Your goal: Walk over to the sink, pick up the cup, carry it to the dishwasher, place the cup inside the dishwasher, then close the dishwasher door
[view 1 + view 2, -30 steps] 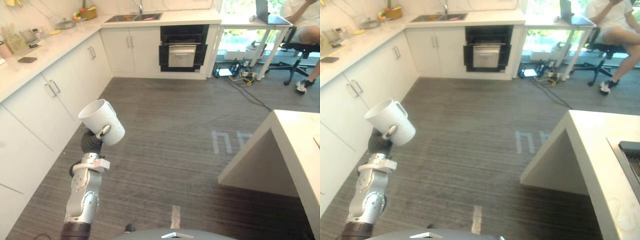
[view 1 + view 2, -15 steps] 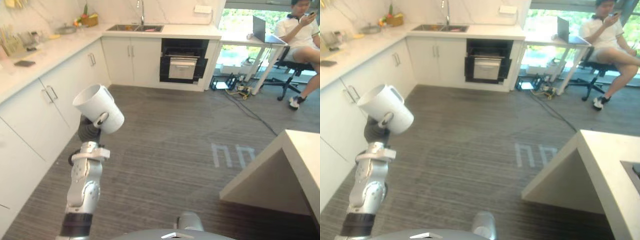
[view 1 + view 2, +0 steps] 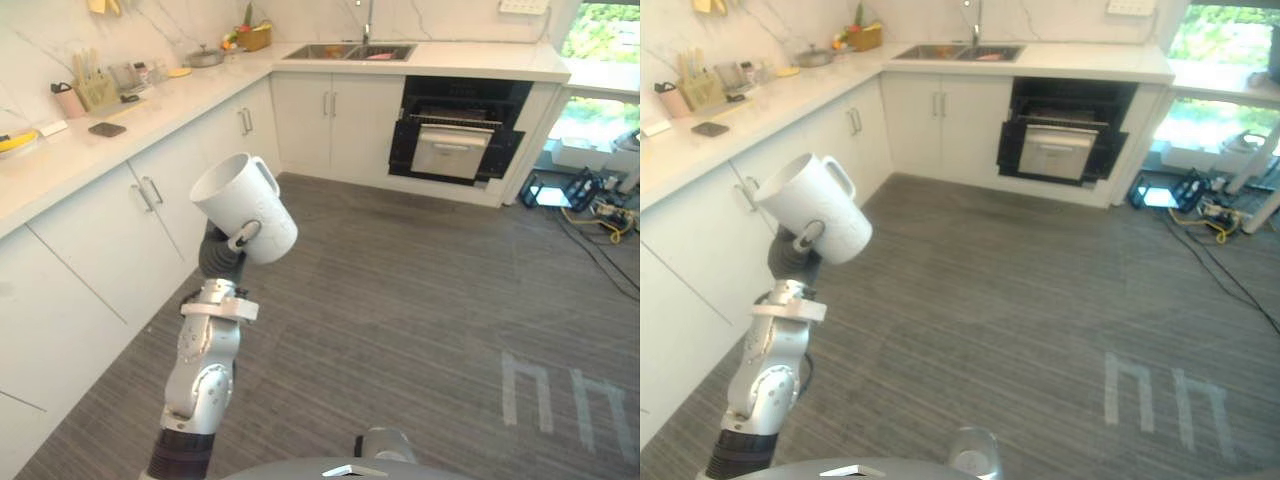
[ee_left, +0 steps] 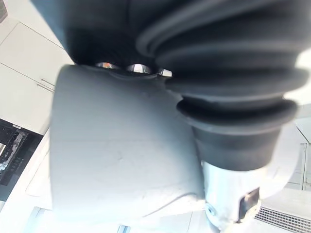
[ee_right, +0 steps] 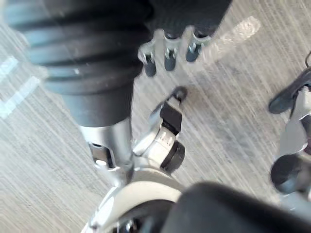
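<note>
Grey striped kitchen floor [image 3: 400,300] ahead: left hand [image 3: 222,261] clasps tilted white ceramic mug [image 3: 243,208], raised clear for carrying to black under-worktop dishwasher [image 3: 455,140].

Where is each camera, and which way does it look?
Left eye view: on the head, looking down at floor, dishwasher and sink; left arm shows.
Right eye view: beside it, same scene; both share the mug.
Left wrist view: left wrist, along the left robot hand gripping the mug.
Right wrist view: right wrist, past the right robot hand to floor.
</note>
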{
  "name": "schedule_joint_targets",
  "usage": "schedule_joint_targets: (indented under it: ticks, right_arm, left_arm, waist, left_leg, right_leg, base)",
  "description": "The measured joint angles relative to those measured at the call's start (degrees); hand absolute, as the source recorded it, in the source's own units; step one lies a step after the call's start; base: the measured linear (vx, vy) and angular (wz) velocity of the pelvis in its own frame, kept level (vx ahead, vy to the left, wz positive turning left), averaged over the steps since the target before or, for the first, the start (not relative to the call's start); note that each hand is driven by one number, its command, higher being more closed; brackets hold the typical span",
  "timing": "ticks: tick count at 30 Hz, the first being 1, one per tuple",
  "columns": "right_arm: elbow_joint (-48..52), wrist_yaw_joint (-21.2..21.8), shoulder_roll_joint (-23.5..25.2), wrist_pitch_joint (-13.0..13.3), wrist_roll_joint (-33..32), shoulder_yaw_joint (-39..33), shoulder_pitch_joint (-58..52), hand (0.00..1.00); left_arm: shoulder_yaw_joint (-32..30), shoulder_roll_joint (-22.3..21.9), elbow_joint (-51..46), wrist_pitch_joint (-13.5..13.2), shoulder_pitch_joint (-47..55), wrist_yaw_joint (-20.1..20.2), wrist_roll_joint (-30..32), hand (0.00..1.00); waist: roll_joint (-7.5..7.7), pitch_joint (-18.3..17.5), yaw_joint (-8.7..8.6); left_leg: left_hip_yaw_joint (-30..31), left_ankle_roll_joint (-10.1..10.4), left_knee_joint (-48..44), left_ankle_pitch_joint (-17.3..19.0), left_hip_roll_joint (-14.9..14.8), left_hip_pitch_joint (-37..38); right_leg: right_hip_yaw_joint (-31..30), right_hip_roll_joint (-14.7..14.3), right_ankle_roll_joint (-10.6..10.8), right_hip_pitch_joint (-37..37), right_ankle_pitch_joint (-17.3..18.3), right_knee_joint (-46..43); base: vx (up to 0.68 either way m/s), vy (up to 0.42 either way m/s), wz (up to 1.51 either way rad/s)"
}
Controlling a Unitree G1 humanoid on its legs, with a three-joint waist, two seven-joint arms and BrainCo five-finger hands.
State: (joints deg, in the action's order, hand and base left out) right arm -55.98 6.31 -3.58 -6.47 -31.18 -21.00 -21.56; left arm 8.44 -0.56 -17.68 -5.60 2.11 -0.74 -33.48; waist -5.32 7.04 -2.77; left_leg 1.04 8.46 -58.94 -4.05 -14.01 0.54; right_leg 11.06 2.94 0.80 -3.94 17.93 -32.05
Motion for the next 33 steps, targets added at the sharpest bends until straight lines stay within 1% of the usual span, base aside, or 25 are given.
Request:
schedule_joint_targets:
  ticks: [1,2,4,6,9,10,11,12,15,16,17,18,19,20,21,22,23,25,27,28,29,30,31,32,33]
  right_arm:
    - [1.34,0.12,-0.34,0.09,-0.44,2.24,-1.07,0.00]
    - [1.26,-0.26,-0.61,0.08,-1.22,2.95,-0.82,0.00]
    - [0.93,-1.40,-2.16,0.01,-3.35,4.32,2.68,0.00]
    - [1.12,-1.28,-4.00,0.11,-3.28,6.63,5.40,0.00]
    - [2.15,-0.77,-4.25,1.07,-3.19,9.13,6.95,0.00]
    - [2.57,-0.69,-3.63,1.22,-3.20,9.00,6.78,0.00]
    - [2.32,-0.42,-2.07,1.18,-3.24,8.69,6.51,0.00]
    - [1.89,0.13,-0.73,1.03,-3.24,8.49,6.44,0.00]
    - [-2.42,-0.28,0.23,0.36,-3.33,3.03,7.13,0.00]
    - [-3.98,-0.70,0.23,0.31,-3.44,2.18,7.41,0.00]
    - [-5.41,-1.52,0.22,0.17,-3.74,1.17,7.59,0.00]
    - [-6.30,-2.02,0.36,-0.06,-4.55,0.01,7.65,0.00]
    - [-6.81,-2.53,0.71,-0.30,-4.55,-1.33,7.70,0.00]
    - [-7.94,-3.06,0.89,-0.06,-4.51,-3.07,7.65,0.00]
    - [-8.21,-3.13,0.98,-0.09,-4.48,-4.04,7.54,0.00]
    - [-8.12,-2.90,1.01,-0.15,-4.42,-4.35,6.53,0.00]
    - [-7.95,-2.61,0.96,0.09,-4.39,-4.20,5.18,0.00]
    - [-7.88,-2.46,1.24,0.39,-4.47,-3.69,3.74,0.00]
    - [-7.70,-1.60,2.41,1.09,-4.93,-3.65,2.89,0.00]
    - [-7.61,-1.46,3.37,1.65,-5.10,-3.93,2.33,0.00]
    - [-7.75,-1.45,3.66,1.84,-5.09,-3.92,2.09,0.00]
    - [-7.70,-1.43,4.09,2.02,-5.07,-3.93,1.77,0.00]
    - [-7.10,-1.04,4.94,2.49,-5.03,-3.58,1.33,0.00]
    - [-6.76,-0.61,4.84,2.60,-4.97,-2.50,0.78,0.00]
    - [-6.21,0.39,3.88,2.63,-4.75,-0.79,0.66,0.00]
  left_arm:
    - [-0.68,0.27,-0.15,-0.49,1.15,-0.02,0.04,1.00]
    - [-1.09,0.10,-0.17,-0.59,1.16,-0.09,0.08,1.00]
    - [-4.02,-0.01,-0.25,-0.66,1.69,-0.41,0.04,1.00]
    - [-6.60,0.15,-1.23,-1.85,3.11,-0.52,0.02,1.00]
    - [-8.33,0.23,-6.44,-3.81,6.25,-0.04,0.03,1.00]
    - [-8.68,0.91,-7.27,-4.75,6.92,0.01,0.03,1.00]
    - [-9.54,2.31,-6.87,-4.89,7.20,0.23,-0.04,1.00]
    - [-10.39,2.78,-6.43,-4.82,6.54,0.64,-0.05,1.00]
    - [-12.80,4.15,-1.58,-4.73,4.51,2.56,-0.22,1.00]
    - [-12.97,5.00,0.68,-4.55,3.94,2.80,-0.26,1.00]
    - [-13.16,5.96,3.27,-4.50,2.99,2.79,-0.28,1.00]
    - [-12.95,6.63,4.56,-4.48,2.33,2.80,-0.33,1.00]
    - [-12.92,7.00,4.95,-4.35,1.71,2.80,-0.32,1.00]
    - [-12.28,7.38,4.92,-4.39,1.23,3.13,-0.23,1.00]
    - [-12.32,7.61,4.90,-4.43,1.11,3.43,-0.17,1.00]
    - [-12.26,7.75,5.03,-4.36,0.93,3.66,-0.10,1.00]
    - [-11.66,7.62,5.02,-4.22,0.92,3.44,-0.09,1.00]
    - [-10.15,7.94,5.01,-4.13,0.19,3.25,-0.04,1.00]
    - [-8.59,8.68,5.03,-3.96,-1.99,2.14,0.00,1.00]
    - [-6.92,9.02,5.07,-3.07,-4.26,2.10,-0.03,1.00]
    - [-5.75,8.94,4.95,-2.35,-5.31,2.17,-0.04,1.00]
    - [-3.91,8.48,4.40,-1.08,-6.96,2.37,-0.03,1.00]
    - [-3.41,8.42,1.84,0.52,-7.09,2.45,-0.09,1.00]
    - [-3.49,8.07,0.83,0.60,-6.42,2.51,-0.10,1.00]
    - [-3.58,6.35,0.05,0.64,-4.92,2.56,-0.10,1.00]
  waist:
    - [0.74,-0.26,0.72]
    - [1.04,-0.17,1.06]
    - [1.53,0.57,2.79]
    - [1.85,0.54,4.50]
    - [2.23,0.14,4.79]
    - [3.08,-0.01,5.56]
    - [4.46,-0.98,5.36]
    - [6.39,-2.14,4.40]
    - [6.48,-2.42,4.14]
    - [6.32,-2.50,4.09]
    - [7.61,-3.52,3.76]
    - [8.51,-4.15,3.68]
    - [9.34,-4.19,3.45]
    - [9.69,-4.14,2.60]
    - [9.69,-4.11,2.31]
    - [9.38,-4.03,1.73]
    - [8.67,-3.71,1.54]
    - [6.45,-3.56,0.77]
    - [5.98,-3.52,-1.68]
    - [6.35,-3.31,-3.22]
    - [6.41,-3.29,-3.65]
    - [6.00,-2.80,-3.77]
    - [7.81,-2.58,-3.54]
    - [7.79,-2.04,-3.46]
    - [5.87,-1.94,-1.89]
  left_leg:
    - [-0.04,-0.99,-5.35,-11.45,-1.36,-3.73]
    - [-0.33,-1.21,-9.52,-7.13,-1.21,-6.87]
    - [-6.18,-6.21,-11.53,8.75,0.75,-16.84]
    - [-12.24,-6.32,2.28,13.21,0.88,-18.30]
    - [-13.54,-6.88,33.42,10.76,1.48,-16.35]
    - [-13.95,-6.34,35.34,5.43,1.54,-16.01]
    - [-15.39,-6.49,33.83,4.84,3.57,-15.54]
    - [-15.31,-7.36,30.83,7.27,3.99,-16.55]
    - [-15.05,-9.85,21.50,14.76,3.69,-17.53]
    - [-15.25,-10.11,21.84,16.00,4.73,-16.02]
    - [-16.08,-10.73,24.24,16.90,7.08,-13.53]
    - [-16.94,-11.08,26.55,17.41,9.26,-11.29]
    - [-16.98,-11.64,28.09,17.75,11.39,-8.95]
    - [-16.71,-12.57,29.31,18.55,13.32,-6.04]
    - [-16.63,-12.83,30.18,18.94,14.08,-4.33]
    - [-16.32,-13.11,33.66,19.58,15.62,-0.66]
    - [-15.81,-12.53,38.70,19.01,16.48,4.08]
    - [-14.38,-12.61,45.52,17.46,16.70,9.52]
    - [-11.15,-12.72,48.40,16.93,16.52,10.75]
    - [-9.41,-12.72,49.67,16.93,16.44,10.72]
    - [-9.08,-12.71,50.56,16.93,16.41,10.96]
    - [-9.24,-10.92,52.05,16.67,15.69,12.29]
    - [-9.76,-8.16,52.19,17.45,15.74,13.89]
    - [-9.77,-7.40,52.19,18.06,15.53,15.19]
    - [-11.01,-6.58,52.12,19.58,12.97,17.30]
  right_leg:
    - [-1.73,-1.90,-1.23,3.81,0.05,3.40]
    - [-2.39,-2.07,-1.99,4.71,0.38,3.93]
    - [-5.70,-1.49,-2.18,9.04,1.15,7.64]
    - [-9.24,-0.42,-0.78,12.14,1.13,10.01]
    - [-12.24,1.21,2.28,17.25,4.28,11.99]
    - [-13.89,2.12,3.18,18.48,5.84,12.25]
    - [-15.32,4.06,2.89,20.48,6.17,13.24]
    - [-15.27,5.17,2.33,20.94,4.78,13.89]
    - [-16.08,5.69,2.47,23.28,-0.90,14.10]
    - [-16.84,6.22,2.53,23.51,-3.06,12.61]
    - [-16.99,7.48,3.14,21.96,-5.61,7.32]
    - [-17.13,8.99,4.27,19.28,-7.91,0.75]
    - [-17.40,10.29,7.24,16.80,-11.78,-6.09]
    - [-17.92,11.43,12.32,13.40,-18.73,-15.94]
    - [-17.92,12.16,13.58,11.40,-20.15,-21.77]
    - [-14.86,14.09,11.74,6.41,-19.46,-31.95]
    - [-9.76,15.93,4.94,2.73,-17.11,-36.45]
    - [-5.05,13.86,-0.06,-2.62,-12.44,-36.41]
    - [-5.00,8.49,1.22,-9.07,-8.63,-29.45]
    - [-4.95,6.62,2.23,-11.66,-7.76,-19.03]
    - [-4.78,6.46,2.31,-12.33,-7.95,-12.38]
    - [-4.65,6.14,2.01,-11.84,-10.03,2.69]
    - [-4.20,5.89,2.09,-9.67,-13.04,16.68]
    - [-4.05,5.52,2.22,-8.68,-16.81,16.91]
    - [-2.35,3.39,1.67,-8.01,-18.66,16.15]
  base:
    - [0.47,-0.039,-0.28]
    - [0.47,-0.002,-0.34]
    - [0.43,0.047,-0.74]
    - [0.49,0.135,-1.20]
    - [0.57,0.219,-0.93]
    - [0.72,0.349,-0.86]
    - [0.73,0.357,-0.36]
    - [0.61,0.292,0.07]
    - [0.59,0.339,0.12]
    - [0.39,0.234,0.12]
    - [0.45,0.252,0.16]
    - [0.51,0.261,0.23]
    - [0.45,0.202,0.31]
    - [0.34,0.144,0.31]
    - [0.26,0.115,0.27]
    - [0.23,0.103,0.10]
    - [0.24,0.098,0.05]
    - [0.24,0.054,0.03]
    - [0.20,-0.052,0.47]
    - [0.20,-0.121,0.83]
    - [0.26,-0.180,0.94]
    - [0.34,-0.233,0.78]
    - [0.38,-0.255,0.59]
    - [0.43,-0.259,0.04]
    - [0.58,-0.229,-0.52]
